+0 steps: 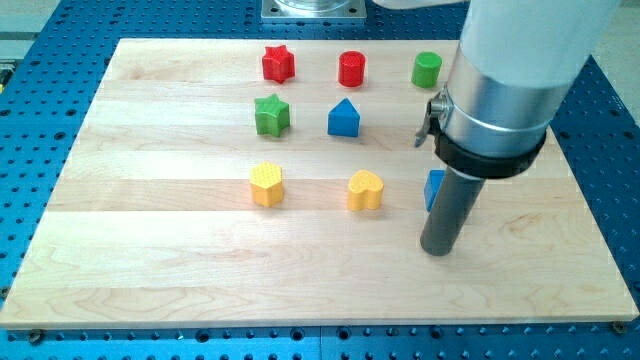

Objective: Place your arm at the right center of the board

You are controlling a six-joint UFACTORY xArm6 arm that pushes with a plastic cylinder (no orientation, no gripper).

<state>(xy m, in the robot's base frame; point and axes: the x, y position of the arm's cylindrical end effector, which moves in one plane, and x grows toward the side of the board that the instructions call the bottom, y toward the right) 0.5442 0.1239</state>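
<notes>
Right, my tip (pixel 438 250) sits on the pale wooden table (pixel 150 270), on the view's right and somewhat below mid-height. No claw on this rig, just the straight dark rod under a silver and white arm (pixel 510 70), so nothing is grasped.

Landmark: the blue block (pixel 433 187), shape unclear since the rod hides most of it. The tip is just below it and slightly to the view's right; the rod overlaps its right edge, contact can't be confirmed.

Relative to that blue block:
- yellow heart-shaped block (pixel 365 190): near, to the view's left
- yellow hexagonal block (pixel 267 184): further left, same row
- blue house-shaped block (pixel 344 118): up and left
- green star-shaped block (pixel 271 115): up, well left
- green cylinder block (pixel 427 69): straight up, near the table's top edge
- red cylinder block (pixel 351 69): up and left
- red star-shaped block (pixel 278 63): top row, furthest left
</notes>
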